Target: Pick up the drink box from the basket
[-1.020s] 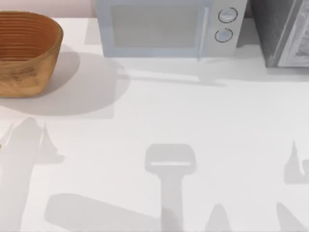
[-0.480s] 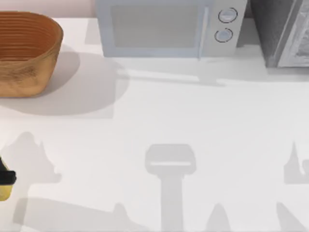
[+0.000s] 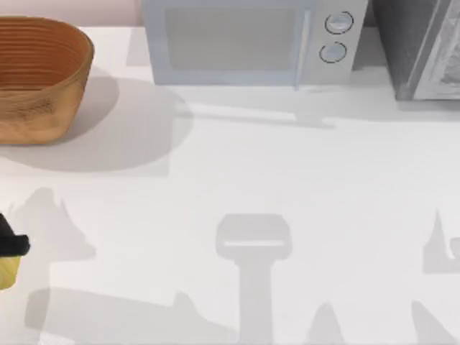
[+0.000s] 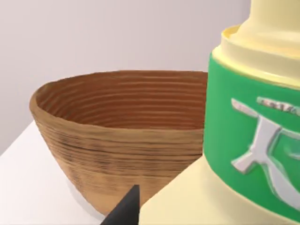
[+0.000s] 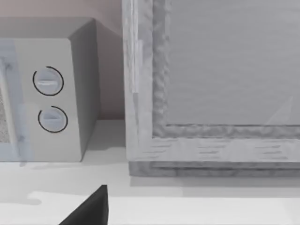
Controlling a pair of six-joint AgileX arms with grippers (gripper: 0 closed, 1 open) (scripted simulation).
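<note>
Pale-yellow carton, green band and white lettering: the drink box (image 3: pixel 6 272) sits clamped in my left jaws at the far left edge of the top view, low in the frame, with a dark part of the jaws lying across its upper end. It is out of the basket (image 3: pixel 43 108) and well apart from it. The ribbed, wood-brown bowl stands in the upper left of the frame on the white counter (image 3: pixel 287 180).

In the left wrist view the carton looms close to the lens on the right of the picture, with one dark jaw tip just beside its lower edge and the basket's open mouth behind it. Nothing can be seen inside the bowl from there. I judge the grip to be taken across the carton's body so that the box is held steady in front of the wrist. I also judge that it is held off to the side of the bowl so the rim cannot catch it.

By the look of things, the pick is all but done: the box is in hand and past the basket's wall. What remains, as I read it, is only to hold firm, since a smooth, light carton could slip if the squeeze eased.

My right arm is parked. Its wrist camera faces the two dials of the light grey microwave (image 3: pixel 230 43) and the grey cabinet (image 3: pixel 420 50) in the upper right of the top view. Whether my right jaws are released or clenched I cannot tell.
</note>
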